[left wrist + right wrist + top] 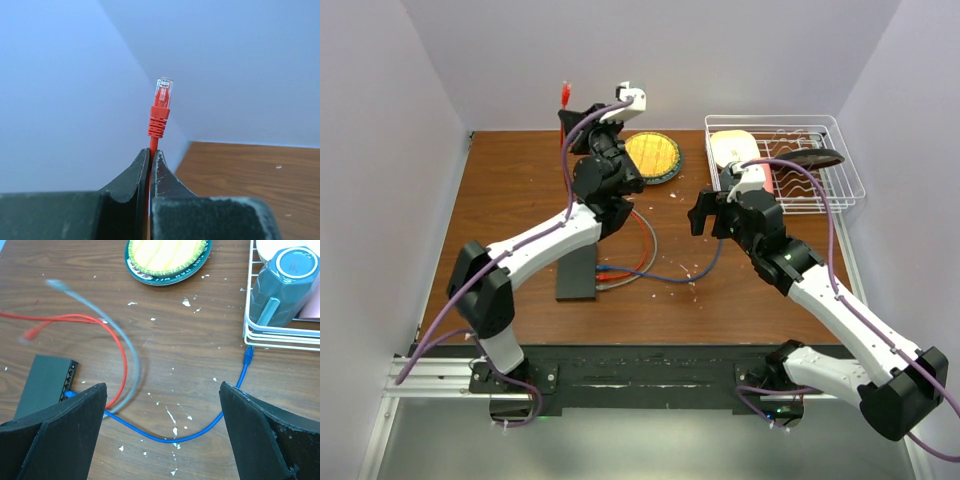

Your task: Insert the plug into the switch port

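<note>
Closest to the left wrist lens, the left jaws are pressed shut on a red cable [153,145], pinching it just below its ribbed boot. The red plug [163,95] with its clear tip stands upright just past the fingertips [131,175], lifted high off the table [515,190] against the back wall. The switch [577,272] lies flat on the table well back from those jaws, toward their arm's base and partly under its forearm. From the right wrist it sits beside the left-hand finger [60,435] of the right jaws, its socket edge turned toward the gap between them. The right jaws stand spread wide and hold nothing, hanging above the table. A blue cable [175,437] runs from the switch's socket edge through that gap, and its blue plug [248,356] lies loose ahead of the right-hand finger, just beside a white wire rack [247,315] holding a teal mug [280,285]. A blurred grey cable [100,315] curves ahead of the left-hand finger. Farther ahead sits a round yellow dish [165,255], and white crumbs [172,417] dot the wood.
</note>
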Available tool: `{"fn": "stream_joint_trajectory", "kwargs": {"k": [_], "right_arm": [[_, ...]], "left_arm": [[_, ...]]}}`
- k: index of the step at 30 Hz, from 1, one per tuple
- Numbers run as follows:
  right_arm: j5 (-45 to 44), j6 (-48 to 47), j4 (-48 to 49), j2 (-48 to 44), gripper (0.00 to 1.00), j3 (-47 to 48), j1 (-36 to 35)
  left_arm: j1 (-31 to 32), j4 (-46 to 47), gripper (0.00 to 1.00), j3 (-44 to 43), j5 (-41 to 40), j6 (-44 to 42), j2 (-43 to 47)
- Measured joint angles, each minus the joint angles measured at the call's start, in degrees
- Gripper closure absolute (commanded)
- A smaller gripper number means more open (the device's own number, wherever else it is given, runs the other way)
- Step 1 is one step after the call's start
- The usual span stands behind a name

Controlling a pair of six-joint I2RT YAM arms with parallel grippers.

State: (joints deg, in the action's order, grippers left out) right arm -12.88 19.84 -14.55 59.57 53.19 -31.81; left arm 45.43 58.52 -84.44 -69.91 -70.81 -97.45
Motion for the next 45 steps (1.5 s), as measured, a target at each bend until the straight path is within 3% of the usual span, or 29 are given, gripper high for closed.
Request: {"fn": "stream_joint_trajectory", "kwargs": {"k": [6,9,11,14,15,16,17,19,23,28,33,39,45], "right_arm": [[0.7,0.0,0.2,0.0,0.01,0.2,0.0],[1.7,-0.1,0.4,0.0,0.02,0.2,0.0],[2.3,-0.3,0.4,0.0,0.02,0.2,0.0],[3.5,-0.9,0.4,0.0,0.02,0.4,0.0],[3.8,-1.1,0.4,0.0,0.02,0.6,0.0],[4.2,-1.5,0.3,-0.1,0.01,0.9,0.0],[4.8,-1.8,0.4,-0.1,0.01,1.3,0.0],[6.1,-2.5,0.4,-0.7,0.02,2.0,0.0],[10.0,-3.6,1.3,-3.8,0.01,2.2,0.0],[15.3,-4.1,3.6,-7.6,0.01,3.6,0.0],[20.5,-3.9,6.4,-8.2,0.01,6.8,0.0],[26.0,-2.2,11.2,-5.5,0.02,7.8,0.0],[28.8,1.0,15.6,-1.7,0.02,5.3,0.0]], "left_arm": [[0.4,11.6,1.0,-0.1,-4.4,-26.8,-8.7],[1.5,11.6,1.0,1.8,-7.0,-31.1,-10.6],[2.5,12.0,1.0,4.1,-8.6,-28.6,-9.5],[4.0,4.2,1.0,7.1,-9.6,-13.9,-3.6],[4.4,-2.5,1.0,7.0,-8.4,-7.0,-1.2],[4.7,-17.0,1.0,4.9,-5.4,6.0,2.8],[4.7,-25.5,1.0,2.8,-2.5,15.1,5.1],[3.8,-41.5,1.0,-0.4,10.2,33.6,11.5],[0.6,-54.2,1.0,1.6,30.5,56.9,24.7],[0.4,-54.9,1.0,10.1,51.3,71.6,31.1],[0.3,-53.5,1.0,22.5,63.0,77.5,31.1],[0.3,-48.9,1.0,32.8,70.2,81.4,32.3],[0.3,-45.4,1.0,33.9,71.3,83.1,35.1]]}}
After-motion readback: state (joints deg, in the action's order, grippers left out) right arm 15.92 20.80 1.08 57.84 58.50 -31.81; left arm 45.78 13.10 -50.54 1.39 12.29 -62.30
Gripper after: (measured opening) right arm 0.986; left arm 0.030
